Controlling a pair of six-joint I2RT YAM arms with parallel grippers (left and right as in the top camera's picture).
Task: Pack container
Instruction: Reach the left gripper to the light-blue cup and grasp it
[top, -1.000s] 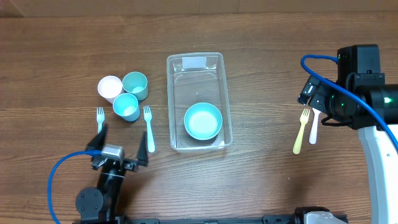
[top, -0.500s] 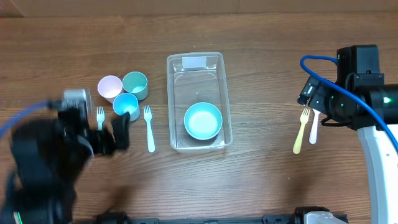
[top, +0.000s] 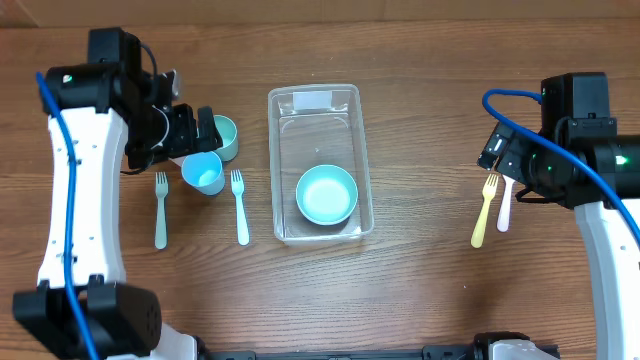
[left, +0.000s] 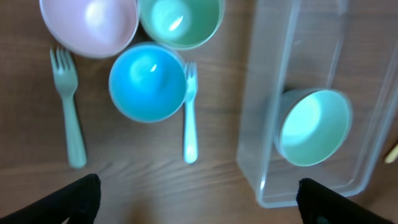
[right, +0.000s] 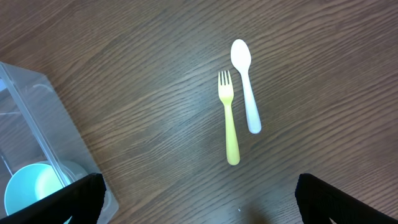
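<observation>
The clear container (top: 315, 135) lies mid-table with a pale label at its far end and a teal bowl (top: 327, 194) inside its near end. My left gripper (top: 192, 133) hovers open over the cluster of cups, covering the pale one. From the left wrist I look down on the pink cup (left: 90, 22), green cup (left: 180, 18), blue cup (left: 148, 81), two forks and the container (left: 261, 93) with its bowl (left: 311, 127); nothing sits between my left gripper's (left: 199, 202) fingers. My right gripper (right: 199, 199) stands open and empty above bare wood.
A green fork (top: 160, 210) and a pale blue fork (top: 239, 207) lie either side of the blue cup (top: 203, 172). A yellow fork (top: 484, 212) and a white spoon (top: 504, 205) lie by the right gripper (top: 505, 155), well right of the container.
The left arm has swung from the table's near edge up and back to hover over the cups. The right arm and all objects have stayed put.
</observation>
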